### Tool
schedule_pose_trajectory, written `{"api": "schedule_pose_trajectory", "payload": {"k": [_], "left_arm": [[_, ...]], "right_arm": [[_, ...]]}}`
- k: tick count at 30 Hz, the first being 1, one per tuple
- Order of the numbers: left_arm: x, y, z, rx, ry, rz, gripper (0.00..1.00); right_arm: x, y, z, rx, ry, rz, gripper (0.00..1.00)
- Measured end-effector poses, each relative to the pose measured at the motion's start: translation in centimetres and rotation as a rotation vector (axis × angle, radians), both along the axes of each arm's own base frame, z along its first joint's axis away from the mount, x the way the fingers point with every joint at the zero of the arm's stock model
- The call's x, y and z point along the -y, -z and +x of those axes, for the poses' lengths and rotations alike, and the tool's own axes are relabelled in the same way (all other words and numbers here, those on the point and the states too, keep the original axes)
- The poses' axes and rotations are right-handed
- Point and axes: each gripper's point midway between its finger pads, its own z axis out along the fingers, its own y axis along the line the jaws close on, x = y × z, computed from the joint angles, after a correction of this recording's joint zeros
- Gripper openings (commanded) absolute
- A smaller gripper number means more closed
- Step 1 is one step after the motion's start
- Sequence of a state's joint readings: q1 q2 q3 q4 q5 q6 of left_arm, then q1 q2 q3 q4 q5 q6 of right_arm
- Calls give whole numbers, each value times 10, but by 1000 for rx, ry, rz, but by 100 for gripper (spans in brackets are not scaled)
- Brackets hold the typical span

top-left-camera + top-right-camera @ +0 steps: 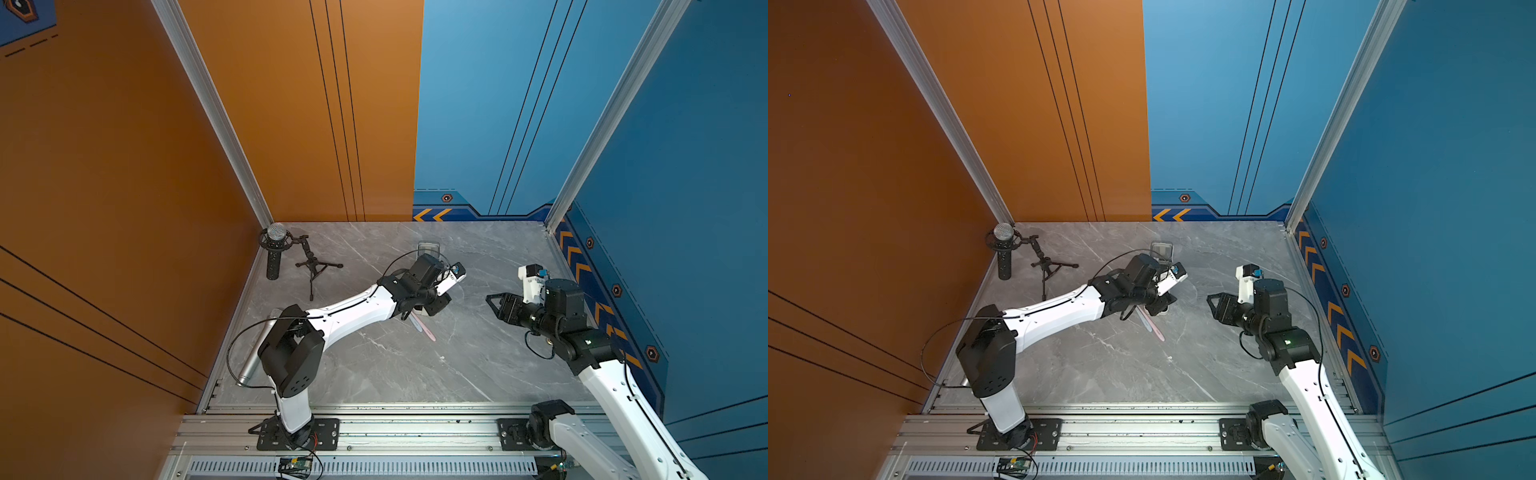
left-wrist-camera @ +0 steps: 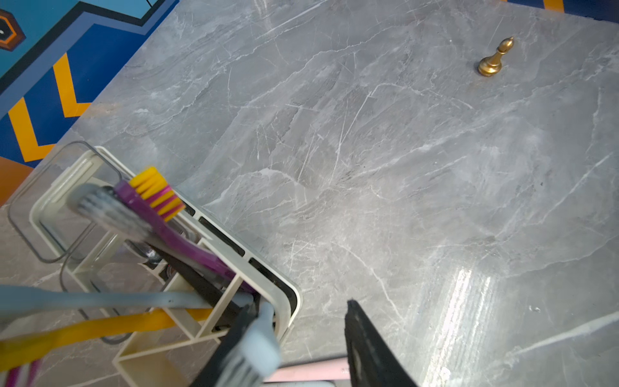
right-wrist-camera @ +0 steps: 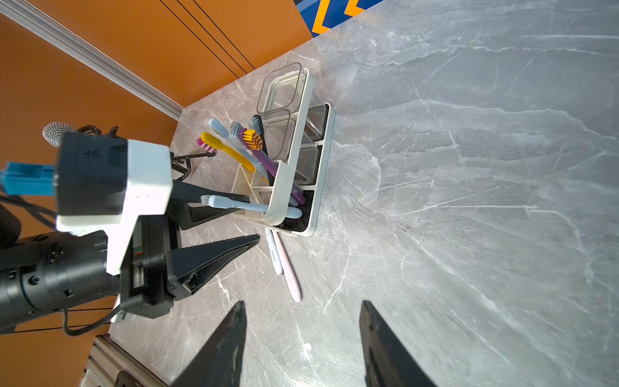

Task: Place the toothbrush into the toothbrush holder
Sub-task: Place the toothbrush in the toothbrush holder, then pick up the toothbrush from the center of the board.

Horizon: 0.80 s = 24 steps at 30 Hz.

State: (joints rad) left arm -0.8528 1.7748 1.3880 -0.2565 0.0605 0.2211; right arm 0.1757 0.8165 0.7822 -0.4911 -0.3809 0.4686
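Holding left gripper (image 3: 254, 217) released around light-blue toothbrush (image 3: 254, 208) leaning in toothbrush holder (image 3: 294, 150); hovering right gripper (image 3: 303, 303) released, grasping nothing.

The pale blue toothbrush (image 3: 234, 205) leans low out of the end compartment of the toothbrush holder (image 3: 294, 157). Its handle tip is inside and its bristle head rests against one finger of my left gripper (image 3: 254, 217), whose jaws stand apart. The holder, a narrow white rack with clear square cups, stands upright just ahead of that gripper.
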Motion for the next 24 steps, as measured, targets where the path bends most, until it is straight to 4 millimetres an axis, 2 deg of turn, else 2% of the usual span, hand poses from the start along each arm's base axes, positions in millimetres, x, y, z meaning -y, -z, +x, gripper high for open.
{"api": "schedule_pose_trajectory", "payload": {"k": [3, 8, 12, 17, 24], "left_arm": [[1, -14, -5, 28, 0, -11, 45], [-13, -57, -19, 113, -39, -85, 51], [-37, -79, -37, 139, -88, -173, 52], [-70, -89, -50, 149, -178, -240, 53], [-132, -106, -71, 186, -353, -354, 55]], "right_arm": [[-2, 5, 1, -19, -11, 4, 54], [-20, 30, 2, -107, -85, -14, 53], [-44, 43, -9, -129, -180, -66, 53], [-77, 62, -24, -152, -298, -178, 53], [-112, 114, -38, -231, -410, -401, 53]]}}
